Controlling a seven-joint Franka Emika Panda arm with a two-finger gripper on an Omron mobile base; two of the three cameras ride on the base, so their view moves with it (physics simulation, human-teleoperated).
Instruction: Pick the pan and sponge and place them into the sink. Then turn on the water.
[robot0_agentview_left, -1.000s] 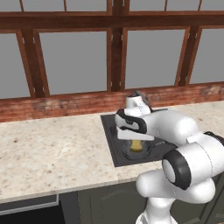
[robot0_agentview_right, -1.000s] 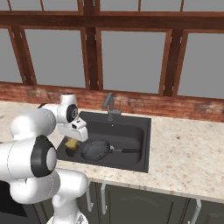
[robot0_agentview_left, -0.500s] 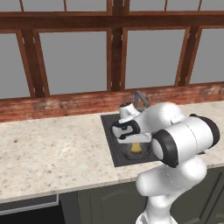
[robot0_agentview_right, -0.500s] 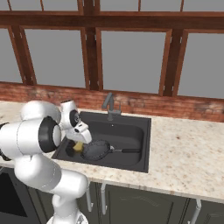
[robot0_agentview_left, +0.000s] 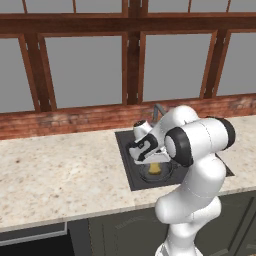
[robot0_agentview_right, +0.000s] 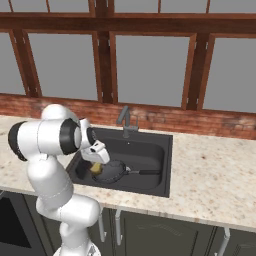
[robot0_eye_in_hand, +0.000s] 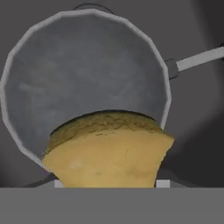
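Observation:
The dark round pan (robot0_eye_in_hand: 87, 74) lies on the floor of the dark grey sink (robot0_agentview_right: 150, 150), with its thin handle (robot0_agentview_right: 149, 172) pointing right. Seen from the right base, the pan (robot0_agentview_right: 114, 171) sits at the basin's front left. My gripper (robot0_agentview_right: 96, 162) hangs just above the pan's left rim, shut on the mustard-yellow sponge (robot0_agentview_right: 95, 169). In the hand view the sponge (robot0_eye_in_hand: 109, 148) looms large over the pan's near rim and hides my fingertips. From the left base, the sponge (robot0_agentview_left: 155, 168) shows below my gripper (robot0_agentview_left: 151, 160). No water falls from the grey faucet (robot0_agentview_right: 124, 120).
A speckled beige counter (robot0_agentview_left: 60, 175) runs on both sides of the sink. Behind it stand a low brick ledge (robot0_agentview_right: 210, 125) and wood-framed windows. My own white arm bends over the sink's front left corner.
The arm's upper links have swung round over the sink. The gripper with the sponge has moved right, from beside the pan to over its left rim, sinking slightly. The pan has not moved.

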